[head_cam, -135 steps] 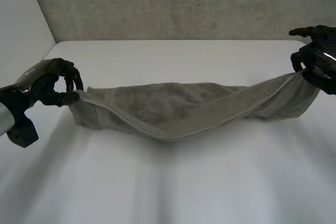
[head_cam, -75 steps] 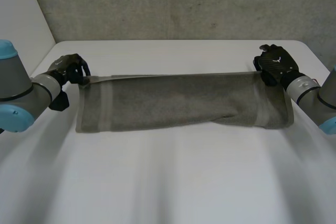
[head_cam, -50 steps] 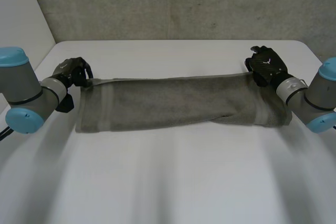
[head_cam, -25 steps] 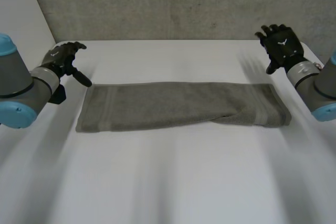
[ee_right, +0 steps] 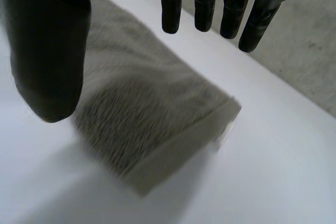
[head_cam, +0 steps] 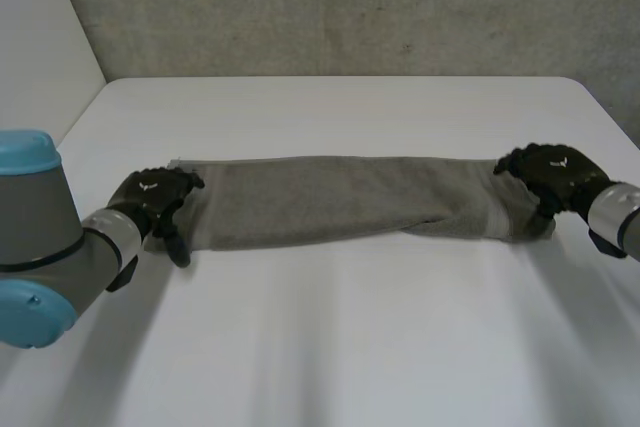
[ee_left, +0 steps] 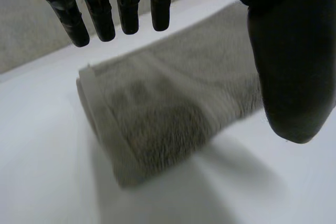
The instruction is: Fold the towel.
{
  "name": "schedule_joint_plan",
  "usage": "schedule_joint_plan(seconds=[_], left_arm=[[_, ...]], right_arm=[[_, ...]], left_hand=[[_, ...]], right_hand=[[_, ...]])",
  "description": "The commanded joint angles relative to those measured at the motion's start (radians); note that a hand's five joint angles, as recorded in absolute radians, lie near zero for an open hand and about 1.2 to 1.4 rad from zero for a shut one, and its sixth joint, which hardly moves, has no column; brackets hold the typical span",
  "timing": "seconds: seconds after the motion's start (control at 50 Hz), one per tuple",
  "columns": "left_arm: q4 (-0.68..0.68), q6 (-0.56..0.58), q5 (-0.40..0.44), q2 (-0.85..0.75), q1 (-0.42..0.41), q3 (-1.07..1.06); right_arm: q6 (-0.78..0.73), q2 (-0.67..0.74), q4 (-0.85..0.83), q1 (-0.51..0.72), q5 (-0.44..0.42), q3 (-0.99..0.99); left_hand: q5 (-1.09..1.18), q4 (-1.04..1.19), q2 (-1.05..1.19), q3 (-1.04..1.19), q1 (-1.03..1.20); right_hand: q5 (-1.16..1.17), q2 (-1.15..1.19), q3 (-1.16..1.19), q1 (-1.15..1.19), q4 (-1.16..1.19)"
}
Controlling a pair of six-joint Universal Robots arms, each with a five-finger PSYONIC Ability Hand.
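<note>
One towel (head_cam: 350, 197), left hand (head_cam: 155, 197) and right hand (head_cam: 552, 173) at its two ends, fingers straight, gripping nothing.

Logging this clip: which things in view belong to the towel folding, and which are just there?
Job: grey towel, lying as a long strip; left hand, open over one end; right hand, open over the other end.
Just there: white table; concrete wall behind it.
</note>
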Motion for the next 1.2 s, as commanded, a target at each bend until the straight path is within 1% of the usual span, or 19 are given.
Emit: schedule_joint_plan(seconds=[0.02,0.14,0.18,0.3,0.58,0.6,0.66,0.68,0.7,0.74,0.86,1.0,1.02,1.06,1.08,1.1,1.12,1.18,1.2], left_arm=[[0.025,0.002,-0.062,-0.034,0.003,0.001],[0.066,0.005,-0.079,-0.043,0.002,0.011],[0.074,0.005,-0.08,-0.046,0.003,0.015],[0.088,0.005,-0.083,-0.077,0.005,0.018],[0.102,0.004,-0.085,-0.091,0.017,0.016],[0.102,0.004,-0.085,-0.091,0.017,0.016],[0.102,0.004,-0.085,-0.089,0.018,0.015],[0.102,0.004,-0.085,-0.088,0.02,0.015],[0.102,0.002,-0.085,-0.085,0.02,0.015],[0.102,0.002,-0.083,-0.083,0.02,0.012],[0.1,0.001,-0.083,-0.078,0.02,0.002],[0.1,0.001,-0.086,-0.069,0.018,-0.004],[0.1,-0.001,-0.086,-0.063,0.02,-0.008],[0.1,-0.001,-0.083,-0.058,0.02,-0.015],[0.1,-0.001,-0.083,-0.055,0.02,-0.018],[0.1,-0.001,-0.083,-0.055,0.02,-0.018],[0.1,-0.002,-0.082,-0.051,0.018,-0.019],[0.1,-0.002,-0.083,-0.045,0.018,-0.024],[0.1,-0.002,-0.083,-0.043,0.018,-0.024]], right_arm=[[-0.045,0.011,-0.049,-0.034,-0.013,0.052],[-0.04,0.017,-0.086,-0.057,-0.015,0.054],[-0.039,0.034,-0.109,-0.065,-0.015,0.057],[-0.043,0.062,-0.123,-0.069,-0.016,0.051],[-0.045,0.102,-0.123,-0.072,-0.016,0.037],[-0.045,0.102,-0.124,-0.072,-0.018,0.037],[-0.045,0.106,-0.127,-0.074,-0.018,0.033],[-0.045,0.114,-0.13,-0.074,-0.019,0.031],[-0.045,0.114,-0.13,-0.074,-0.019,0.031],[-0.045,0.129,-0.13,-0.074,-0.021,0.025],[-0.043,0.125,-0.13,-0.097,-0.025,0.008],[-0.061,0.077,-0.129,-0.218,-0.054,-0.024],[-0.062,0.077,-0.129,-0.218,-0.054,-0.024],[-0.104,0.043,-0.13,-0.296,-0.07,-0.041],[-0.105,0.043,-0.13,-0.296,-0.07,-0.041],[-0.133,0.036,-0.129,-0.33,-0.074,-0.058],[-0.134,0.036,-0.129,-0.33,-0.074,-0.058],[-0.235,0.032,-0.117,-0.365,-0.07,-0.141],[-0.235,0.032,-0.117,-0.365,-0.07,-0.141]], left_hand=[[-0.022,-0.05,-0.033,-0.043,-0.087],[-0.022,-0.05,-0.033,-0.043,-0.087],[-0.022,-0.05,-0.033,-0.043,-0.087],[-0.022,-0.05,-0.033,-0.043,-0.087],[-0.025,-0.05,-0.036,-0.043,-0.09],[-0.025,-0.05,-0.036,-0.043,-0.09],[-0.025,-0.05,-0.036,-0.043,-0.09],[-0.025,-0.05,-0.036,-0.043,-0.09],[-0.025,-0.05,-0.036,-0.043,-0.09],[-0.025,-0.05,-0.036,-0.043,-0.09],[-0.025,-0.05,-0.036,-0.043,-0.09],[-0.031,-0.05,-0.042,-0.043,-0.096],[-0.033,-0.05,-0.045,-0.043,-0.098],[-0.033,-0.05,-0.045,-0.043,-0.099],[-0.036,-0.05,-0.048,-0.043,-0.101],[-0.036,-0.05,-0.048,-0.043,-0.101],[-0.039,-0.05,-0.051,-0.043,-0.104],[-0.045,-0.05,-0.057,-0.043,-0.11],[-0.048,-0.05,-0.059,-0.043,-0.113]], right_hand=[[0.091,0.114,-0.007,0.112,-0.06],[0.153,0.176,-0.007,0.174,-0.06],[0.24,0.264,-0.007,0.262,-0.06],[0.378,0.402,-0.007,0.4,-0.06],[0.411,0.434,-0.007,0.433,-0.06],[0.501,0.525,-0.007,0.523,-0.06],[0.578,0.601,-0.007,0.6,-0.06],[0.715,0.738,-0.007,0.737,-0.06],[0.716,0.74,-0.007,0.738,-0.06],[1.022,1.046,-0.007,1.044,-0.06],[1.024,1.047,-0.007,1.045,-0.06],[1.024,1.047,-0.007,1.045,-0.06],[1.024,1.047,-0.007,1.045,-0.06],[1.024,1.047,-0.007,1.045,-0.06],[1.024,1.047,-0.007,1.045,-0.06],[1.024,1.047,-0.007,1.045,-0.06],[1.024,1.047,-0.007,1.045,-0.06],[1.024,1.047,-0.007,1.045,-0.06],[1.024,1.047,-0.007,1.045,-0.06]])
